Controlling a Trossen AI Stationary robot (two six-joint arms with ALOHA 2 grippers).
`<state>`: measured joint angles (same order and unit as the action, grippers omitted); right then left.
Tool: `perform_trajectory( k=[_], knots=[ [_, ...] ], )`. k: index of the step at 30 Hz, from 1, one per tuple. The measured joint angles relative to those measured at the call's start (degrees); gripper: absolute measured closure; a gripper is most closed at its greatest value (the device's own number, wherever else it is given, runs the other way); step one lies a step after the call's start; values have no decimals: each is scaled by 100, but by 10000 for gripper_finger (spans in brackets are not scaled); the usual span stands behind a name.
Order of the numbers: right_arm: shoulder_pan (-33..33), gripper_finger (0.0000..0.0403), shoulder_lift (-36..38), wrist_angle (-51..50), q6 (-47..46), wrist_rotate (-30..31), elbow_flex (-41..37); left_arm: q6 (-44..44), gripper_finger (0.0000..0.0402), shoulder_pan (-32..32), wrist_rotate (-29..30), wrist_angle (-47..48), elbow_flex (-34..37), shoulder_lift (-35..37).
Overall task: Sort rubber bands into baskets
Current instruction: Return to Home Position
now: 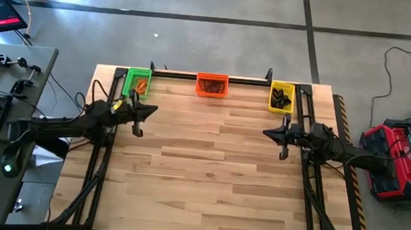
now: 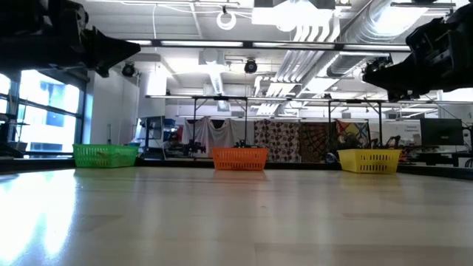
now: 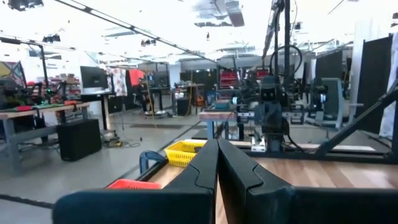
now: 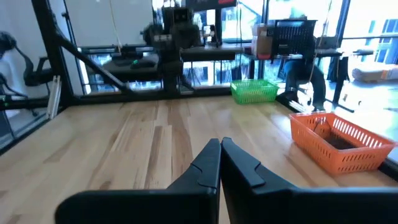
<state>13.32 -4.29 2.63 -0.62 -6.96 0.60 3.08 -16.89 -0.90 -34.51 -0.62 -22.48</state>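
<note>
Three mesh baskets stand along the table's far edge: a green basket [image 1: 137, 82] at the left, an orange basket [image 1: 211, 85] in the middle, a yellow basket [image 1: 281, 97] at the right. Each holds rubber bands: orange ones [image 1: 141, 86] in the green basket, brown ones [image 1: 209, 87] in the orange basket, black ones [image 1: 283, 100] in the yellow basket. My left gripper [image 3: 218, 163] is shut and empty, raised at the table's left side near the green basket. My right gripper [image 4: 221, 163] is shut and empty, raised at the table's right side.
A black frame rail [image 1: 208, 75] runs along the far edge behind the baskets. Black frame struts [image 1: 97, 187] run along both side edges. The wooden tabletop [image 1: 208, 174] lies bare between the arms and toward the near edge.
</note>
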Motion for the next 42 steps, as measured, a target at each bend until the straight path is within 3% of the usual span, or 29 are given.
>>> perform_trajectory(
  k=[9,12,22,28,42],
  knots=[
    [0,403,413,-115,196,4,4,59,401,-77,303,2341,-2,1796],
    [0,403,404,-116,170,38,4,146,401,-67,550,2482,-33,2255],
    [17,403,402,-216,110,697,6,-272,401,-85,410,3356,-4,2220],
    [17,403,391,-214,511,739,6,-535,401,-72,-246,3325,-4,2220],
    [17,403,388,-214,537,739,6,-556,401,-59,-287,3325,-4,2214]
  ],
)
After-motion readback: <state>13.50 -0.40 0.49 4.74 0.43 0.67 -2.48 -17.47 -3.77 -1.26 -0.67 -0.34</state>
